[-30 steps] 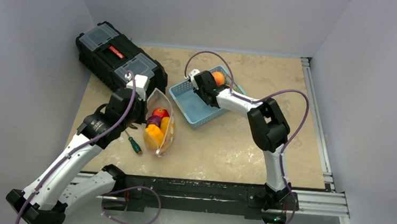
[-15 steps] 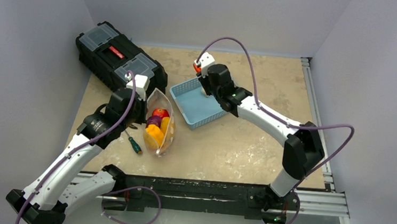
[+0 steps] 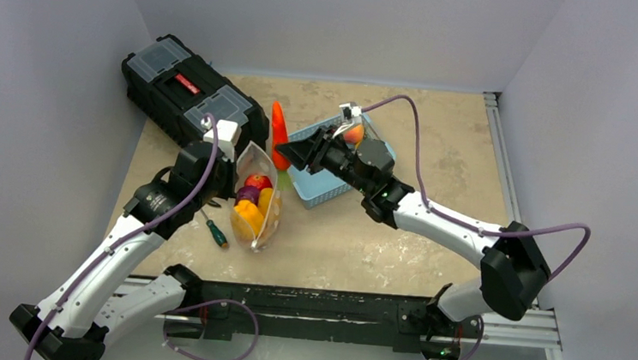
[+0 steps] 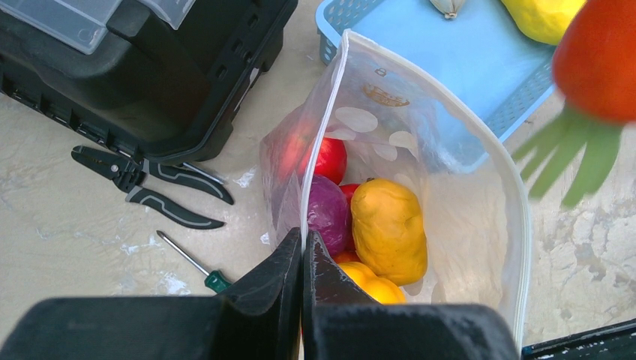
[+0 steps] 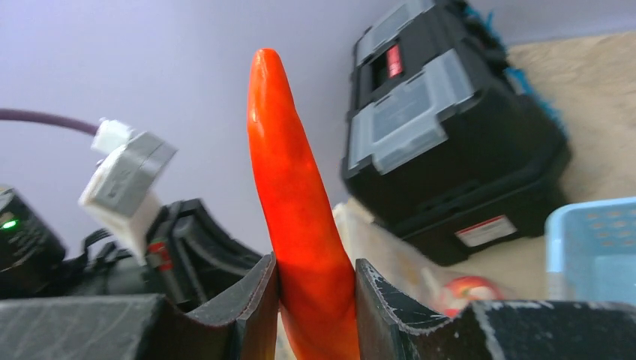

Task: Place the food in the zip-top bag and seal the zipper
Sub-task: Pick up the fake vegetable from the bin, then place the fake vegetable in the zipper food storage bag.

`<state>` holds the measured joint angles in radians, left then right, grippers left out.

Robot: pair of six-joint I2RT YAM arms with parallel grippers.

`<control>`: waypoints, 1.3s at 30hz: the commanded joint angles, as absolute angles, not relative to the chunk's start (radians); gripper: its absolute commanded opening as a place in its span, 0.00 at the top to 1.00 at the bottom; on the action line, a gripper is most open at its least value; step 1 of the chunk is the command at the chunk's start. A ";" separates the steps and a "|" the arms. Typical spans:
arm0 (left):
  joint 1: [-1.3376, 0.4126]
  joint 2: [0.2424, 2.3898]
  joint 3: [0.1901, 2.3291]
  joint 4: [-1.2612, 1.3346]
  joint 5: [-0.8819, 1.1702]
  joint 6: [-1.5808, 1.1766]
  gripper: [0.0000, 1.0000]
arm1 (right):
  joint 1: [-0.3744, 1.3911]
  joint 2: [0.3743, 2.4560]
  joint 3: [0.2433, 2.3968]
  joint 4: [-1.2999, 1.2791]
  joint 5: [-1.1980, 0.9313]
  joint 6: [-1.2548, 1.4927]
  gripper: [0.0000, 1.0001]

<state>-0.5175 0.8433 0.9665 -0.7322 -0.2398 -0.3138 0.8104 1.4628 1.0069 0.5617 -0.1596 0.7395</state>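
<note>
We log beige marbled tabletop (image 3: 432, 232). Far-left on it: black plastic toolbox with clear lid compartments (image 3: 189, 92). Centre-far: light blue perforated plastic basket (image 3: 319, 193). Near basket, on its left: clear crinkly plastic zip-top bag (image 3: 259, 160), bottom resting on tabletop. Just left of bag: small green-handled screwdriver (image 3: 218, 237). Between screwdriver and toolbox we note black-handled pliers (image 4: 127, 176), lying flat.

One zip-top bag (image 4: 465, 210), one basket (image 4: 457, 64), one toolbox (image 3: 189, 88), one screwdriver (image 4: 196, 266) and one pair of pliers (image 4: 150, 187) are counted. At least five food items are seen in the bag: at least two red pieces (image 4: 330, 159), one purple piece (image 4: 328, 214) and two yellow pieces (image 4: 388, 229). One carrot (image 5: 296, 187) is counted outside it, and at least three further pieces (image 4: 541, 13) in the basket.
</note>
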 commanded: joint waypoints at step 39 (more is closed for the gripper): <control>-0.520 0.798 0.960 -0.684 -0.246 -0.322 1.00 | 0.827 1.757 1.018 1.290 -0.817 -0.061 0.78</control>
<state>-0.5175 0.8192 0.9665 -0.7261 -0.2325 -0.3138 0.8459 1.7649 0.9615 1.2373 -0.7296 -0.0193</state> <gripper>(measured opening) 0.005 0.326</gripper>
